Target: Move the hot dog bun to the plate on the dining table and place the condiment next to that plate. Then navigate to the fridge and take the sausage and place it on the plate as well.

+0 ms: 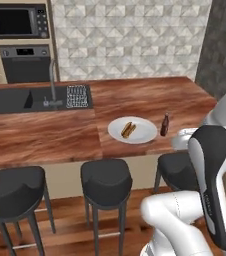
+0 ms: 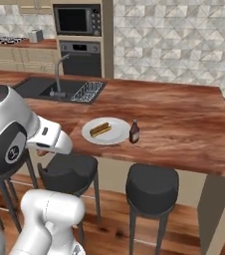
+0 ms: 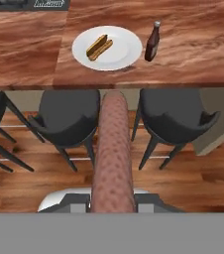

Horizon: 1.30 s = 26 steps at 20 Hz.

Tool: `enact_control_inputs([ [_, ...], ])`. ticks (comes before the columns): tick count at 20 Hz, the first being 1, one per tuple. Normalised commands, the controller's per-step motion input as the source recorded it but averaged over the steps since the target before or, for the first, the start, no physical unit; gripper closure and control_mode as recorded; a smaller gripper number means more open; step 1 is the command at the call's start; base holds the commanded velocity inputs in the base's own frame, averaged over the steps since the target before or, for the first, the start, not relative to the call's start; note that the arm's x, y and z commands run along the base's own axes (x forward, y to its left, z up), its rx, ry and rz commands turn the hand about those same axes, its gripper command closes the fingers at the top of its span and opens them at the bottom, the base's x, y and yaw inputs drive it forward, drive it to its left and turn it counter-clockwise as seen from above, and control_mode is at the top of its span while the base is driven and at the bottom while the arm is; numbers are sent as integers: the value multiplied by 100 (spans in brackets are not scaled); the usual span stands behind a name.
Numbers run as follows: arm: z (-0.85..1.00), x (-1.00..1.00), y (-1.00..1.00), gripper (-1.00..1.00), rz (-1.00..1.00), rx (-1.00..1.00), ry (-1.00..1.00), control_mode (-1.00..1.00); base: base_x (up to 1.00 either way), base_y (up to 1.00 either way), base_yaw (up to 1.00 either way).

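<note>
Bun (image 1: 128,129) sits on the plate (image 1: 144,134) in the left base view, out on the dining table (image 1: 45,135), and the condiment (image 1: 164,125) stands upright just beside the plate's right edge. Black stools (image 1: 106,181) line the near side of the table, the sink (image 1: 15,99) lies inset further back. The arm's white links rise at lower right, and the hand itself cannot be made out here.

Over to the right base view: same plate (image 2: 117,136), same bun (image 2: 100,129) lying slightly left of its centre, bottle (image 2: 134,131) touching or all but touching the rim on the right. The arm bulks up at lower left, short of the table edge.

Now the hand view, and here's the grip: the gripper (image 3: 113,204) is clamped on the sausage (image 3: 113,154), the jaws pressed against either side of its near end, the reddish-brown cylinder sticking straight out towards the table. Plate (image 3: 126,49), bun (image 3: 98,46) and condiment (image 3: 152,42) lie well beyond its far tip, past the stools (image 3: 68,117), the plate a little left of the sausage's line
</note>
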Motion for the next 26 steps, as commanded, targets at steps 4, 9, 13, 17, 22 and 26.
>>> enact_control_inputs([
  [4, 0, 0, 0, 100, 0, 0, 0, 100, 75, -23, 12],
  [9, 0, 0, 0, 100, 0, 0, 0, 100, 67, -13, 2],
  [13, -5, 14, -4, 100, 0, 2, 6, -100, 41, -4, -1],
  [17, -56, 75, -40, 100, 0, 12, 23, -100, 0, 0, 0],
  [22, -83, 91, -31, 100, 0, 11, 18, -100, 0, 0, 0],
  [26, -97, 100, -1, 100, -2, 1, 12, -100, 0, 0, 0],
])
